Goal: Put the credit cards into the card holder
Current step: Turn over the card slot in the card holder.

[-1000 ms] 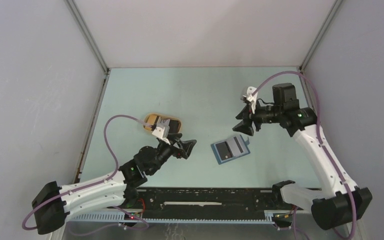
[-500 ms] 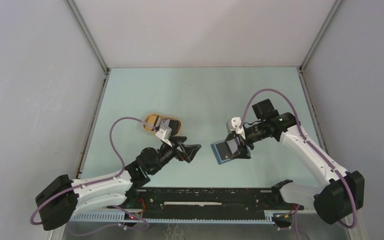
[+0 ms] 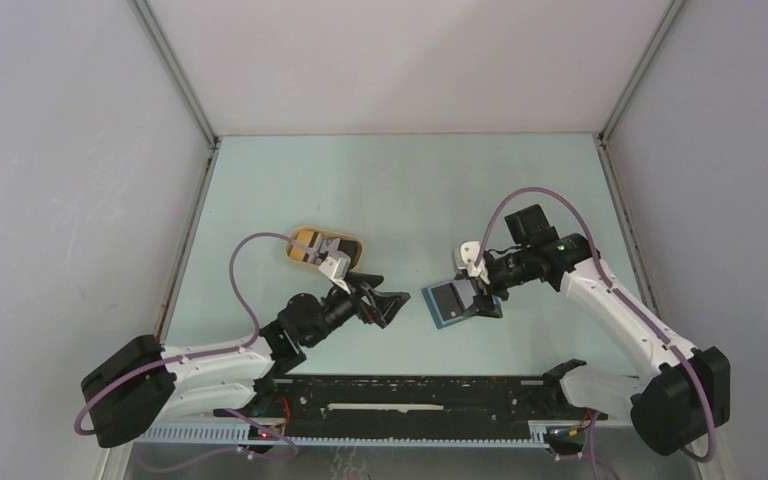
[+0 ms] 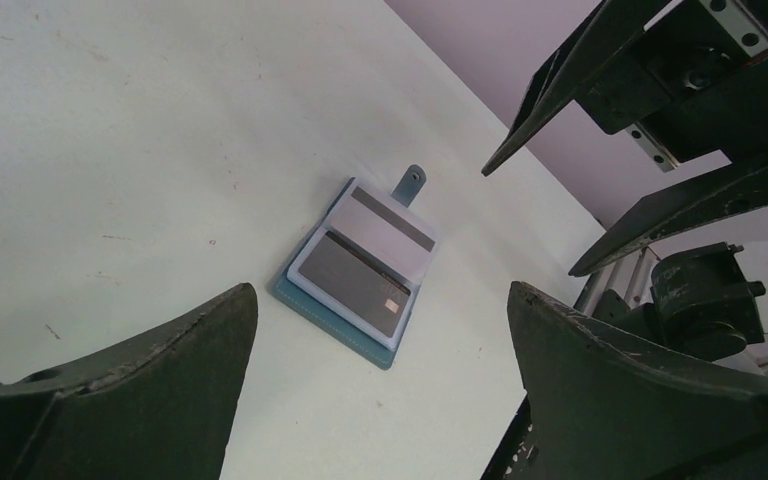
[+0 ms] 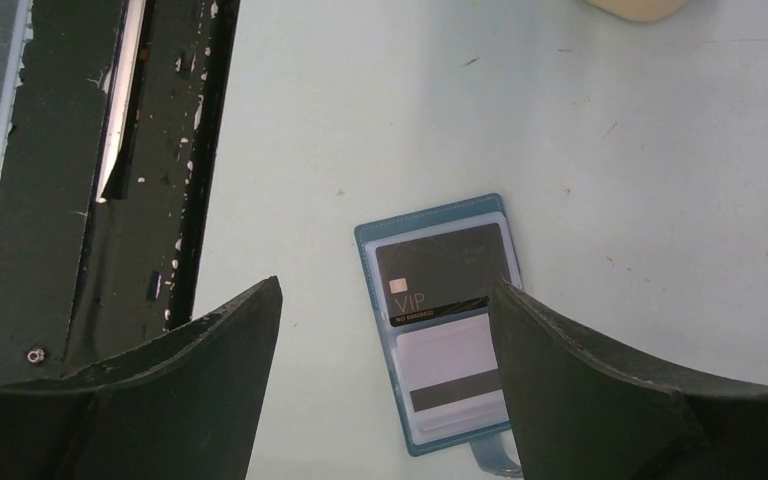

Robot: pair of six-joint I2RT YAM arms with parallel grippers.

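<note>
Nearest, the left gripper [image 3: 392, 308] is hanging over the bench [image 3: 390, 180], jaws spread wide and empty. Just beyond, the card holder [image 5: 435, 222] is lying open and flat. A dark credit card [image 5: 440, 275] and a pale striped card [image 5: 452, 378] are seemingly sitting in its sleeves. The right gripper [image 3: 482, 298] is hovering over it, jaws wide, gripping nothing. Farther left, the tan tray [image 3: 300, 240] is showing several cards, so probably more filling is remaining.
</note>
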